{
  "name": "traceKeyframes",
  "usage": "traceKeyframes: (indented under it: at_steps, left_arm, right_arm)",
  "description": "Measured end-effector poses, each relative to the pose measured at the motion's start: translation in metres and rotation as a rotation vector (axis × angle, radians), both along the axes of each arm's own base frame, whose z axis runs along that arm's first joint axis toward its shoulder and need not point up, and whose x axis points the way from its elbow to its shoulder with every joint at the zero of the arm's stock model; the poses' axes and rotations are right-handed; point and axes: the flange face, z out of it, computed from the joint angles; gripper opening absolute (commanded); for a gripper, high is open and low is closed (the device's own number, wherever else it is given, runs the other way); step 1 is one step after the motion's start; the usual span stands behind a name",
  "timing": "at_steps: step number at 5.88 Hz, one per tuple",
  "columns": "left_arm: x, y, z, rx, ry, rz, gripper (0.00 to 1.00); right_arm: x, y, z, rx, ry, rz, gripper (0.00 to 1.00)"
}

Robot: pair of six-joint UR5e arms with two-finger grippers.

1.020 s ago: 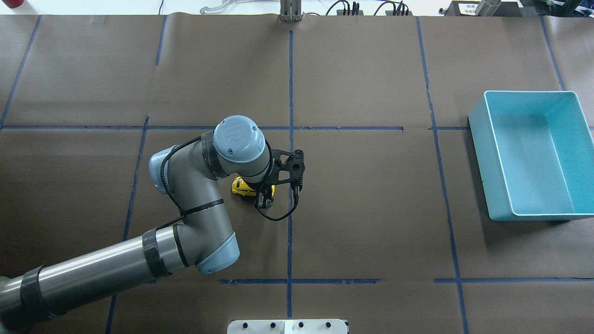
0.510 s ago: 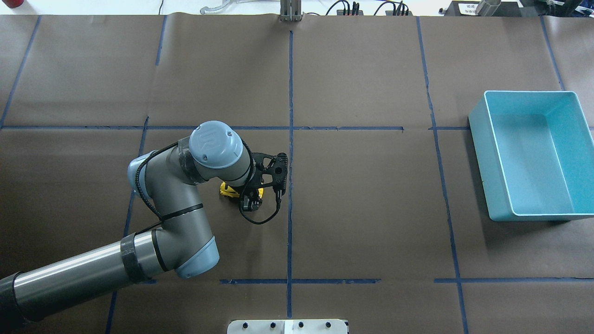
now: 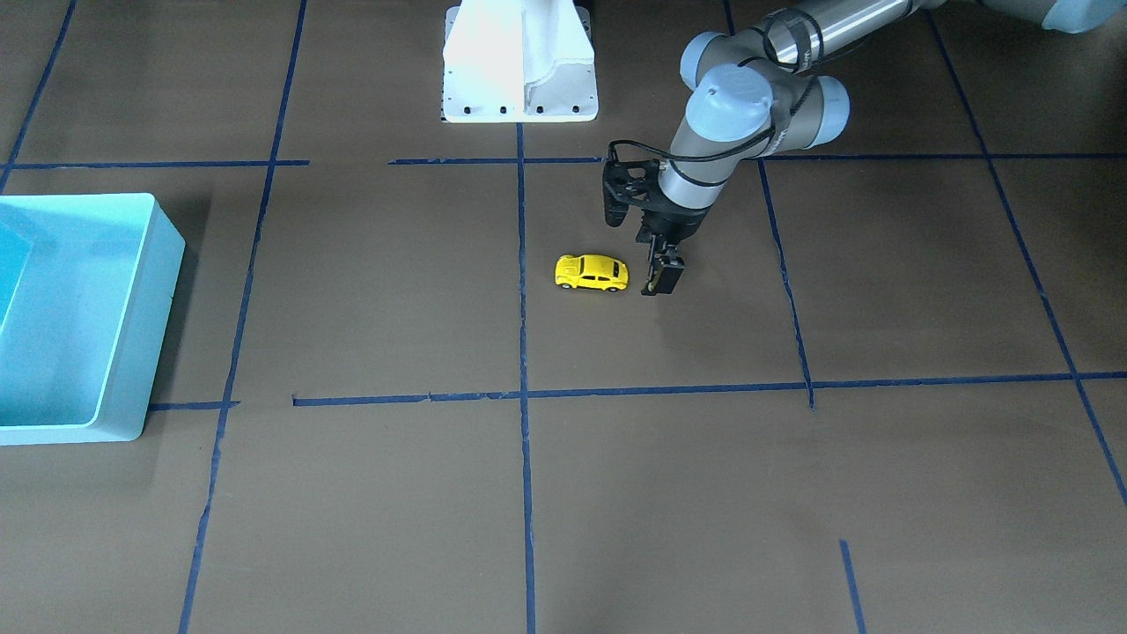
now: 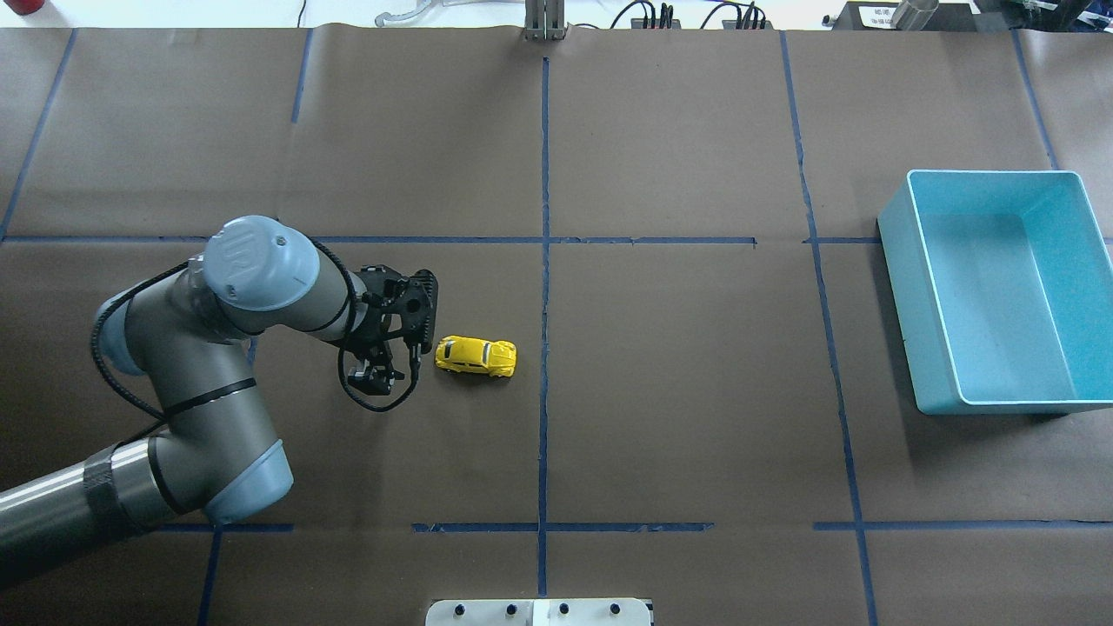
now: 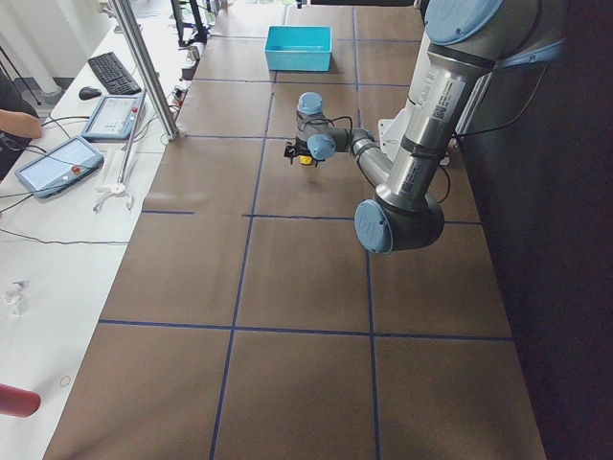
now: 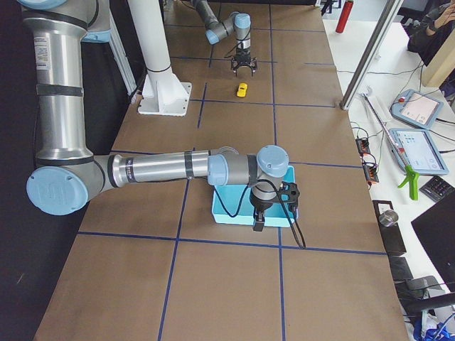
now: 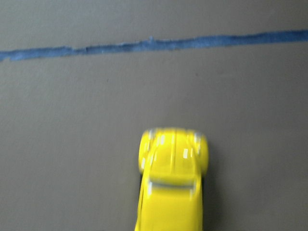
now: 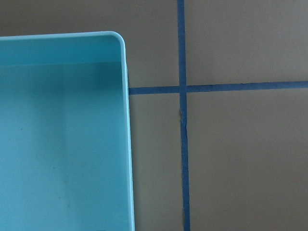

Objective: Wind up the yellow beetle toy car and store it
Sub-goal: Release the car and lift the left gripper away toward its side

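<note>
The yellow beetle toy car stands free on its wheels on the brown table, just left of the centre tape line. It also shows in the front view and fills the bottom of the left wrist view. My left gripper hangs low a short way behind the car, empty, with its jaws apart; it also shows in the front view. The light blue bin sits empty at the far right. My right gripper hovers over the bin's corner; I cannot tell whether it is open.
The white robot base plate is at the near table edge. Blue tape lines grid the brown paper. A metal post and cables stand at the far edge.
My left gripper held the car and dragged it leftward. It has now let go and moved further left. The car has rolled back to the right and stands free.
</note>
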Motion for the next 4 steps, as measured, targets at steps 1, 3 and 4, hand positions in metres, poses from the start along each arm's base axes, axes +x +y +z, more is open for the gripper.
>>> traceKeyframes:
  at_steps: [1, 3, 4]
  left_arm:
    - [-0.032, -0.013, 0.015, 0.009, -0.009, 0.004, 1.0]
    - [-0.082, -0.04, 0.038, 0.029, -0.031, 0.01, 1.0]
    - [-0.097, -0.043, 0.048, 0.021, -0.04, 0.001, 1.0]
  right_arm:
    - [0.0, 0.0, 0.0, 0.0, 0.0, 0.0, 1.0]
    - [0.0, 0.0, 0.0, 0.0, 0.0, 0.0, 1.0]
    - [0.0, 0.0, 0.0, 0.001, 0.003, -0.001, 1.0]
